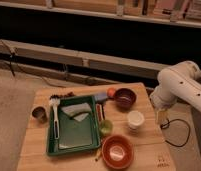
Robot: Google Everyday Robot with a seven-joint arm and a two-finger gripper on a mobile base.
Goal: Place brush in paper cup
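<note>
The brush (55, 116) lies along the left rim of the green tray (74, 145), with its dark-bristled head at the far end and its pale handle pointing toward the near edge. The white paper cup (135, 120) stands upright on the wooden table, right of the tray. My gripper (162, 117) hangs from the white arm at the table's right edge, just right of the paper cup and far from the brush. It is open and holds nothing.
A pale cloth (76, 111) lies in the tray. A grey metal cup (39, 114) stands left of it and a small green cup (105, 127) right of it. An orange bowl (117, 151) sits near the front, with a dark red bowl (125, 98) and an orange ball (111, 92) behind.
</note>
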